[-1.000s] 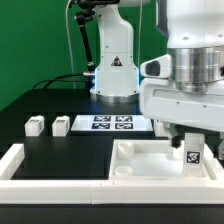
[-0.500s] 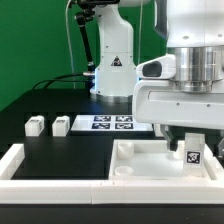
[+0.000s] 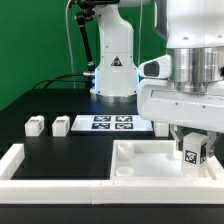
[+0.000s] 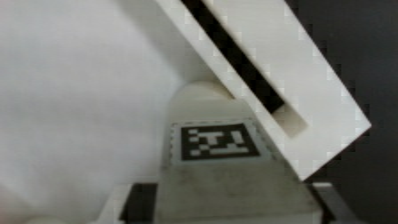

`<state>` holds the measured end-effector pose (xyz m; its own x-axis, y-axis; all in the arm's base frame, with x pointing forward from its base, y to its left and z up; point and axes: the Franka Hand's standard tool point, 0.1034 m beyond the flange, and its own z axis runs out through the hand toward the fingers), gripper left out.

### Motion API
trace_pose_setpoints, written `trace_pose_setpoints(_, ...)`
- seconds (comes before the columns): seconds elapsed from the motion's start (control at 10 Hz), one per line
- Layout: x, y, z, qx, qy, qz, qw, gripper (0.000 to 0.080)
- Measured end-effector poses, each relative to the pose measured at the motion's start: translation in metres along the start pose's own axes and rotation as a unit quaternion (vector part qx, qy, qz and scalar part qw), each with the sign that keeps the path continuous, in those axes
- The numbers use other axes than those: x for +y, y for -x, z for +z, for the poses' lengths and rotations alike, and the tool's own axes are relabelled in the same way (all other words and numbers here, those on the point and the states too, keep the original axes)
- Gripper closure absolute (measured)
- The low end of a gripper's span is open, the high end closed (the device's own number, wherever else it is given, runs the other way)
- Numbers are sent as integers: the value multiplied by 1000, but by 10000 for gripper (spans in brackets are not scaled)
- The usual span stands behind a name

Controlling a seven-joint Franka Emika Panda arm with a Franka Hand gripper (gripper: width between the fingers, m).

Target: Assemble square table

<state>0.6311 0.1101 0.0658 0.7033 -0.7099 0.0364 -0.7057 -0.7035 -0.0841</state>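
The white square tabletop point(image 3: 148, 160) lies at the exterior view's right, inside the low wall. A short white leg point(image 3: 194, 152) with a black-and-white tag stands at its near right corner. My gripper point(image 3: 193, 150) reaches down from above and straddles this leg, one finger on each side, shut on it. In the wrist view the leg point(image 4: 222, 150) fills the space between the fingers point(image 4: 150, 203), with the tabletop's raised rim point(image 4: 267, 75) running just behind it. Two more legs point(image 3: 36, 126) point(image 3: 61, 125) lie on the black table at the left.
The marker board point(image 3: 110, 123) lies flat in the middle, in front of the arm's base point(image 3: 113, 70). A long white low wall point(image 3: 60, 168) frames the front and left of the workspace.
The jaws have drawn in from wide open onto the leg. The leg's tag has barely moved in the exterior view.
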Motion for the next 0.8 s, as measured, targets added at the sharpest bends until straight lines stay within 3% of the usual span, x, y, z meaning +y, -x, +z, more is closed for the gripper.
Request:
trace_pose_setpoints(0.2,1,-1,0,-2,-2,118,993,509)
trace_pose_setpoints(0.4,2,0,0,-22,-7,266,964,509)
trace_pose_setpoints(0.8,-3,5,1,-50,-15,527,848,509)
